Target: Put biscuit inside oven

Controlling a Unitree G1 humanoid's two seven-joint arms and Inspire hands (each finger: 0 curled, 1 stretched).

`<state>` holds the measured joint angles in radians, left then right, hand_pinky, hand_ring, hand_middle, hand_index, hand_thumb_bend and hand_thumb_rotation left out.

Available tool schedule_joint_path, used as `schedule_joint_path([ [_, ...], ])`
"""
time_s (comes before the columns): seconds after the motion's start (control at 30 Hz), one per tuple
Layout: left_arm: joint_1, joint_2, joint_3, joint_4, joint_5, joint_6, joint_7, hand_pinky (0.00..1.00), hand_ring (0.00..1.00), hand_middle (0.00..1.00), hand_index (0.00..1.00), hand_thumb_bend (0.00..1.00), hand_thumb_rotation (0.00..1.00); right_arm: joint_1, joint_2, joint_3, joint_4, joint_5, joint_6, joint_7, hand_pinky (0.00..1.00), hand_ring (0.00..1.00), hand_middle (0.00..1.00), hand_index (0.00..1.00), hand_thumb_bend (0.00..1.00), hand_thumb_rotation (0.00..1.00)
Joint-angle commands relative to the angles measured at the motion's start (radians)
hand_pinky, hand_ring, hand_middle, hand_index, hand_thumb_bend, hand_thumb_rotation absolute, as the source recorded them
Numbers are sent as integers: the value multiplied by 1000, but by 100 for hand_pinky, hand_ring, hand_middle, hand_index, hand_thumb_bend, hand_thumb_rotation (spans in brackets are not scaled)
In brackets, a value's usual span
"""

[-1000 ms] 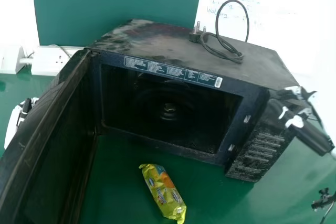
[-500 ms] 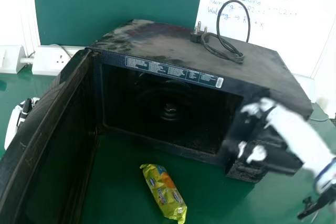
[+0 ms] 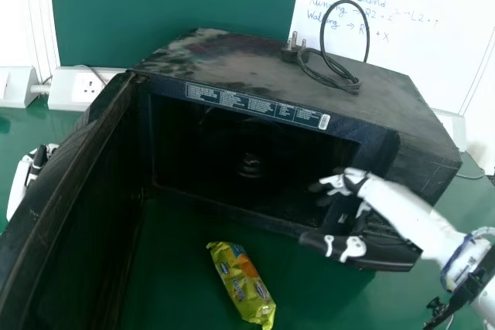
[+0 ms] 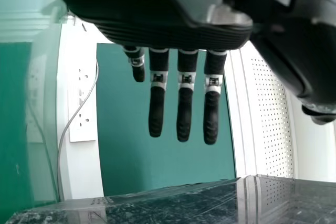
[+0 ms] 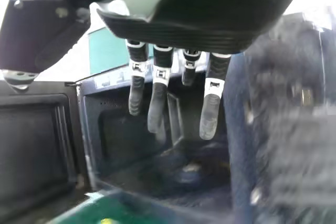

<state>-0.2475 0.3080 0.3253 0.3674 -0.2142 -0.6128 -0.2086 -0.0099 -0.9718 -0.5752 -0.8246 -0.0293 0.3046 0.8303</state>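
Judging the line from my right hand [image 3: 353, 248] to the biscuit packet [image 3: 242, 284], I find the packet to my left and nearer my body; it lies flat on the green table [image 3: 186, 226] before the oven [image 3: 271, 67], apart from its front edge. Its long axis slants, the far end to the left, the near end to the right; the right hand is the nearer one and has the freer path, I judge, for my left hand [image 3: 31, 168] is beyond the open door [image 3: 73, 214].

My right hand is wide and empty, its fingers [image 5: 157, 100] straight, by the right side of the oven's mouth; the left is likewise loose, holding nothing. The coming move, as I read it, wants the right hand drawn back and leftward, then thumb and fingers set across the packet's narrow width; the frame could catch my knuckles on the way in.

Table surface lies bare between packet and oven; a coiled cable [image 3: 332, 75] sits on top, a whiteboard [image 3: 387, 36] behind.
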Motion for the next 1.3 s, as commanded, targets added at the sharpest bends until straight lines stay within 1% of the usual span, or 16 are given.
schedule_joint_path([
  [0.0,7,-6,-3,2,-1,-6,-2,50,54,57,49,51,6,-21,-67,28,3,-8,16,24,35,66,80,92,100,63],
  [0.07,6,-7,-3,6,7,-15,3,50,54,57,49,51,6,-45,-136,69,-4,-48,37,38,29,61,74,88,100,66],
  [0.13,6,-8,-4,8,7,-22,0,50,54,57,49,51,7,-74,-175,104,-20,-51,98,44,21,68,76,87,100,63],
  [0.17,6,-9,-6,9,6,-24,-3,50,54,57,49,51,7,-83,-179,117,-27,-50,120,41,8,73,78,89,100,62],
  [0.27,3,-12,-10,16,2,-39,-13,50,54,58,49,51,7,-95,-179,137,-35,-34,172,44,3,66,75,89,100,63],
  [0.37,2,-15,-14,20,7,-57,-15,50,54,57,49,51,7,-80,-181,152,-39,-83,141,29,0,68,75,91,100,64],
  [0.4,1,-17,-15,22,6,-61,-16,49,54,57,49,51,7,-67,-170,154,-39,-112,110,12,0,73,78,94,100,64],
  [0.47,-1,-22,-16,24,4,-67,-18,50,54,57,49,51,7,-32,-124,158,-30,-174,19,-41,5,66,75,89,100,70],
  [0.57,0,-23,-20,25,19,-78,-12,49,53,57,49,51,7,-2,-104,170,-32,-220,-24,-55,0,78,85,98,100,88],
  [0.67,0,-22,-23,26,32,-83,-4,49,53,57,49,51,7,19,-114,188,-67,-281,-13,-37,0,89,91,100,100,89],
  [0.73,-1,-22,-24,26,31,-81,-4,49,53,57,49,51,7,8,-123,223,-95,-288,62,-6,0,90,91,99,100,85],
  [0.83,-2,-23,-25,24,33,-76,1,49,53,57,49,51,7,-65,-227,325,-140,-287,243,109,0,99,97,100,100,79],
  [0.9,0,-24,-27,19,34,-71,3,50,54,57,49,51,7,-100,-250,400,-160,-302,305,135,0,98,98,100,100,77],
  [1.13,5,-27,-28,8,49,-72,17,49,53,57,49,51,7,-133,-196,617,-171,-418,409,89,0,83,90,87,100,72],
  [1.2,7,-30,-29,-1,40,-62,16,49,53,57,49,51,7,-143,-169,659,-154,-437,417,78,9,70,79,70,100,71],
  [1.27,8,-33,-30,-7,35,-58,14,49,54,57,49,51,7,-154,-144,698,-145,-467,434,70,9,73,79,63,100,70],
])
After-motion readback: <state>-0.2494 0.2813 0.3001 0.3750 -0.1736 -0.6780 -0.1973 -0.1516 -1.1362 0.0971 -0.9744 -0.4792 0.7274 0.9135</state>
